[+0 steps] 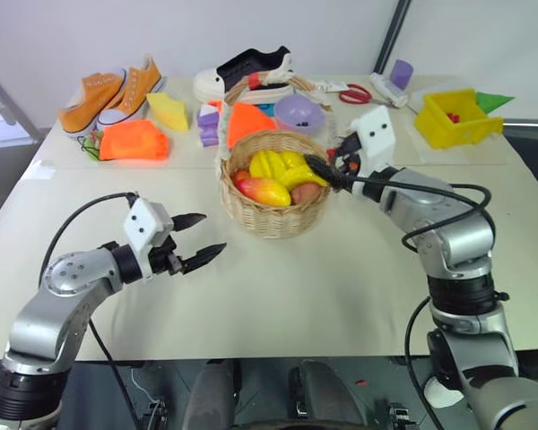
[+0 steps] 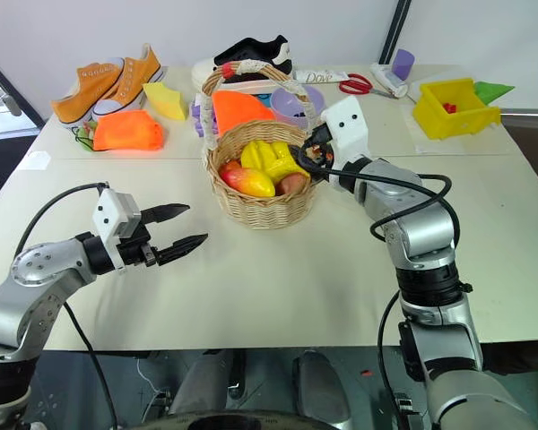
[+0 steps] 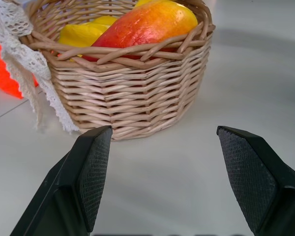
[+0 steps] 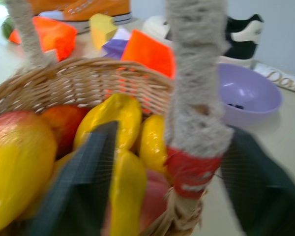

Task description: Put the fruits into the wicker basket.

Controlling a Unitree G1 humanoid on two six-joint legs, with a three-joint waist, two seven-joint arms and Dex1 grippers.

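Left pincer (image 1: 200, 238) gapes empty. Right pincer (image 4: 167, 172) straddles the wicker basket's (image 1: 273, 213) stiff handle (image 4: 194, 113); grip undetermined. Plastic mango (image 1: 265, 191), banana (image 1: 282, 167) probably light, slick: grasp mid-body.

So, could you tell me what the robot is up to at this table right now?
It is closing its right gripper on the handle of the wicker basket, and the banana and mango lie inside it. The right gripper is at the basket's rim beside the handle, its fingers either side of the handle in the wrist view. The left gripper hovers open and empty above the table in front of the basket. Shoes, orange cloth, a purple bowl and a yellow bin sit further back.
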